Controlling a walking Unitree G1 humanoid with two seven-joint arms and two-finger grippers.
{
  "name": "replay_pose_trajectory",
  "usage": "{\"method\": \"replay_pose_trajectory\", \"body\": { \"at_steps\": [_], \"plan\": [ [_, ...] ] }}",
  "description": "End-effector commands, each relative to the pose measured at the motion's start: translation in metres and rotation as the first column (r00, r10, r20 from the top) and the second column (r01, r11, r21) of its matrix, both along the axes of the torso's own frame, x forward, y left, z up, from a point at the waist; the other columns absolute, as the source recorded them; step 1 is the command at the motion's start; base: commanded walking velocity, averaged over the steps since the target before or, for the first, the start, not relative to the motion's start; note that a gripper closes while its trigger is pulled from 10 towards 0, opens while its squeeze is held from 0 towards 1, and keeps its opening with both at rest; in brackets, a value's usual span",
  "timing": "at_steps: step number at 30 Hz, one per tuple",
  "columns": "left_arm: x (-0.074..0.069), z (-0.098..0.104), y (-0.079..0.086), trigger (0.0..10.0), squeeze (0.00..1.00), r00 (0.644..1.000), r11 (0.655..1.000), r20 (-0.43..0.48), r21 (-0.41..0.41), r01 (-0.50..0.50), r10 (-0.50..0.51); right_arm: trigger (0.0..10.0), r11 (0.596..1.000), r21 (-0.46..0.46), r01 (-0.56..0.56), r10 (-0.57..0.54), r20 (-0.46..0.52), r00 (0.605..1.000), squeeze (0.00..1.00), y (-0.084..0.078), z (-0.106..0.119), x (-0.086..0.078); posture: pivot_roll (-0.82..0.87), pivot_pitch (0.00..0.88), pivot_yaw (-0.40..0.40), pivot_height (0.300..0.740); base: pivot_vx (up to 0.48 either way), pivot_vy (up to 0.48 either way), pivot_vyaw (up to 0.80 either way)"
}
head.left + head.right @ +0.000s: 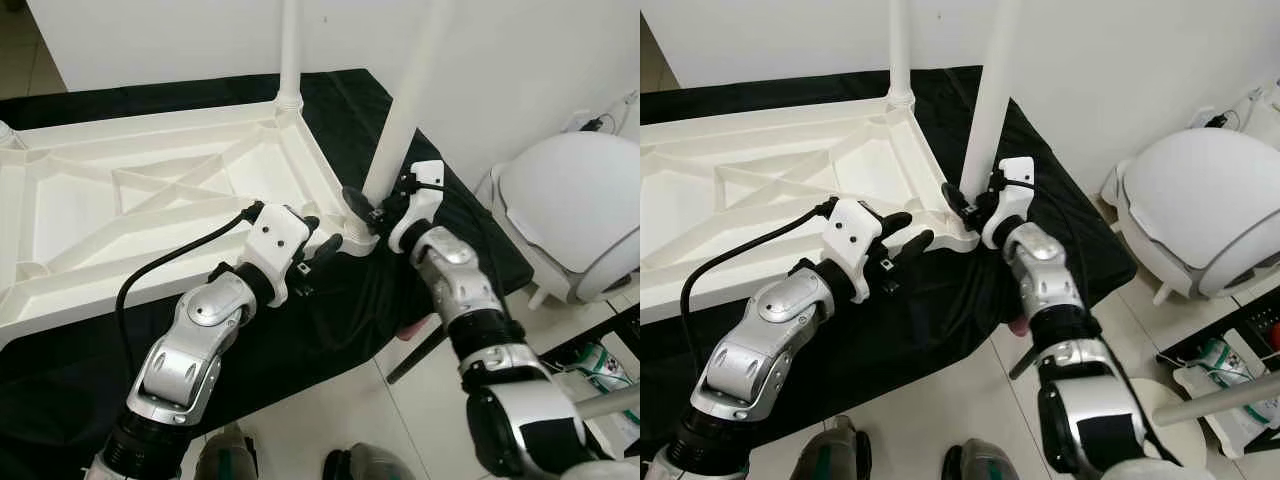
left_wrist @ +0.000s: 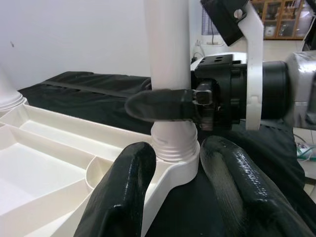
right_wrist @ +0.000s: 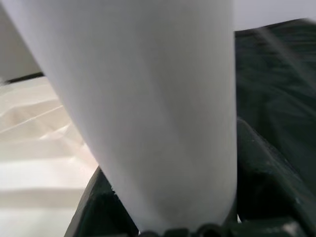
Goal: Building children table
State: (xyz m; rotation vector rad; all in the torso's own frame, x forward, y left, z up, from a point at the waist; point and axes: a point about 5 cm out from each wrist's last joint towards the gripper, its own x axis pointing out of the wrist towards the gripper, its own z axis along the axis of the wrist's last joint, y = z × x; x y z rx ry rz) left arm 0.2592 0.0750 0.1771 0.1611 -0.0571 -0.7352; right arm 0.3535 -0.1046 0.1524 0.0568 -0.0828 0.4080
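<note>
An upside-down white plastic table top (image 1: 130, 200) lies on a black cloth. One white leg (image 1: 290, 50) stands in the far corner socket. A second white leg (image 1: 400, 110) rises from the near right corner socket (image 2: 175, 153). My right gripper (image 1: 372, 208) is shut on this second leg just above the socket; one black finger (image 2: 163, 105) crosses the leg. My left gripper (image 1: 322, 252) is open, its two black fingers (image 2: 123, 192) pointing towards the corner of the table top but short of it.
A black cloth (image 1: 330, 310) covers the low surface under the table top. A white rounded chair or tub (image 1: 580, 210) stands at the right by the wall. Tiled floor (image 1: 350, 410) lies in front, with clutter at the lower right.
</note>
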Motion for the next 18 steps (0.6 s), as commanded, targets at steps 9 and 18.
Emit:
{"method": "replay_pose_trajectory", "body": {
  "at_steps": [9, 18],
  "plan": [
    [-0.001, -0.004, -0.006, 10.0, 0.00, 1.000, 1.000, -0.013, 0.000, 0.026, -0.026, 10.0, 0.971, 0.100, 0.218, -0.211, -0.072, 0.975, 0.00, 0.019, 0.001, -0.019, -0.04, 0.000, -0.055, 0.740, 0.000, 0.000, 0.00],
    [-0.001, -0.005, -0.007, 10.0, 0.00, 1.000, 1.000, -0.014, -0.006, 0.022, -0.022, 10.0, 0.985, 0.101, 0.140, -0.133, -0.070, 0.989, 1.00, 0.004, 0.004, -0.020, -0.03, 0.000, -0.063, 0.740, 0.000, 0.000, 0.00]
  ]
}}
